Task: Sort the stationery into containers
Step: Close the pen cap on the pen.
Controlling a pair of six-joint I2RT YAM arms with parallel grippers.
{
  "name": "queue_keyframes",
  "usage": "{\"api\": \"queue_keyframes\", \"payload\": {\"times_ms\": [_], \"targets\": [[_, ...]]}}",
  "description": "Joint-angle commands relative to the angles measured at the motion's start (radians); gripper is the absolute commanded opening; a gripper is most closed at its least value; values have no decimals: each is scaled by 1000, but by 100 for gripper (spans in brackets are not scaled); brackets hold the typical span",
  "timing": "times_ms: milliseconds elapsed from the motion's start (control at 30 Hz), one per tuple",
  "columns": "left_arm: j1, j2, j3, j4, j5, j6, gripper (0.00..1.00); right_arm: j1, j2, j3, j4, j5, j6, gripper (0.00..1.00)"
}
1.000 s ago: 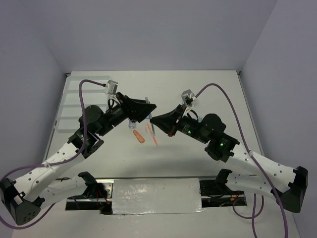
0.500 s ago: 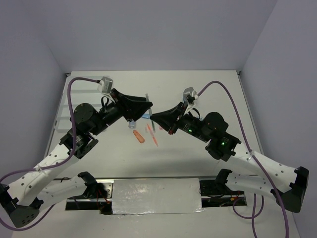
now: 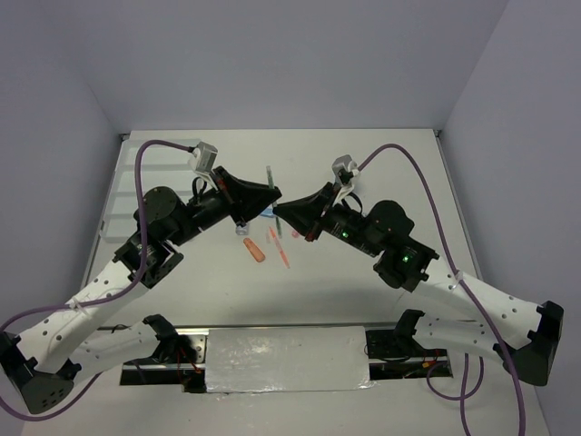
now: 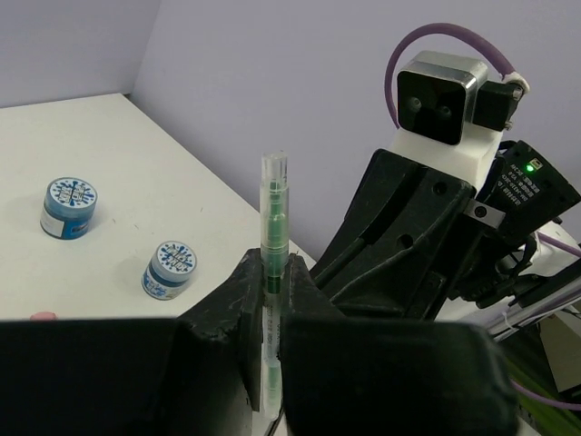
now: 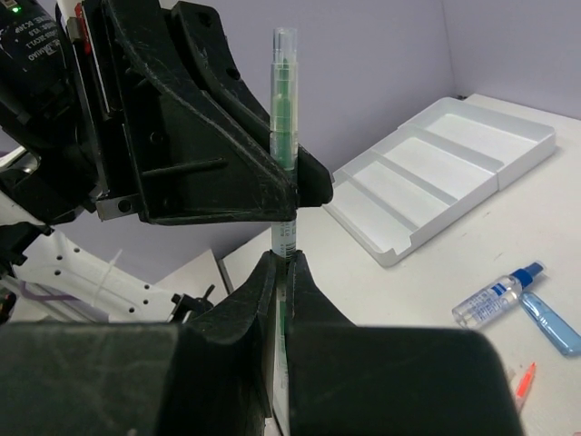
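A thin green pen stands upright in mid-air over the table's centre, gripped by both grippers at once. My left gripper is shut on the pen in the upper part of its barrel. My right gripper is shut on the pen lower down, just below the left fingers. In the top view the left gripper and the right gripper meet tip to tip. The white four-compartment tray lies at the left. Two blue-and-white jars rest on the table.
Under the grippers lie a small clear bottle with a blue cap, a light blue piece, an orange piece and pink pieces. Purple cables arch over both arms. Walls close off the table's far and side edges.
My left gripper has shut on the pen that the right gripper was holding. Both arms shifted only slightly, and the pen now stands a little more upright.
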State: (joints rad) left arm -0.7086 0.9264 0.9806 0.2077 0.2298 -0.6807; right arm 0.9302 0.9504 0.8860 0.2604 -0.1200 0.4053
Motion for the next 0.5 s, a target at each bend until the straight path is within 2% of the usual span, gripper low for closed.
{"api": "queue_keyframes", "payload": {"times_ms": [0, 67, 133, 167, 233, 300, 467], "targets": [[0, 8, 33, 24, 28, 27, 2, 6, 1, 47, 51, -50, -16, 0], [1, 3, 32, 32, 48, 38, 0, 6, 5, 42, 50, -104, -29, 2], [0, -1, 33, 38, 84, 52, 0, 4, 19, 44, 24, -162, -54, 14], [0, -3, 32, 48, 101, 56, 0, 4, 25, 51, 13, -173, -59, 26], [0, -11, 24, 76, 150, 67, 0, 2, 39, 57, -7, -208, -74, 30], [0, -20, 20, 91, 172, 70, 0, 2, 41, 54, -6, -222, -79, 28], [0, -20, 26, 90, 203, 70, 0, 2, 36, 53, -1, -234, -88, 15]]}}
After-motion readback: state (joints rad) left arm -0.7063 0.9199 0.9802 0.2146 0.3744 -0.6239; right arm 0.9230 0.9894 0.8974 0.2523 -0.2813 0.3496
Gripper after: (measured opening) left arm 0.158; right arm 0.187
